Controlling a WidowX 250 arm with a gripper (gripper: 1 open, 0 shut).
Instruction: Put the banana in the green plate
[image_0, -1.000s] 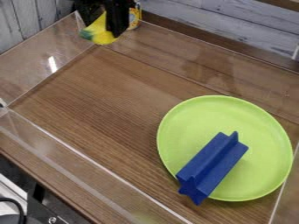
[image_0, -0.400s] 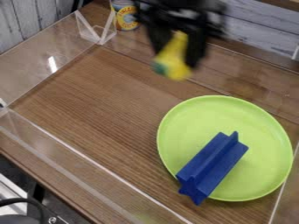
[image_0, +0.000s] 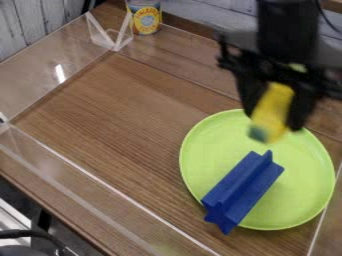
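The green plate (image_0: 214, 150) lies at the lower right of the wooden table, a large round lime-green dish. My gripper (image_0: 275, 98) hangs over its far part, pointing down and shut on the banana (image_0: 271, 108), a small yellow toy with a green tip at its lower end. The banana is held in the air above the plate's upper area, not touching it. The black arm and fingers are blurred by motion.
A blue star-shaped block (image_0: 242, 190) lies on the plate's near half. A yellow can (image_0: 144, 17) stands at the back edge, beside a clear plastic stand (image_0: 110, 32). Clear walls (image_0: 40, 150) fence the table on the left and front.
My gripper has carried the banana from the table's back left corner rightward and nearer, and it now hangs over the green plate. The blue block has not moved.
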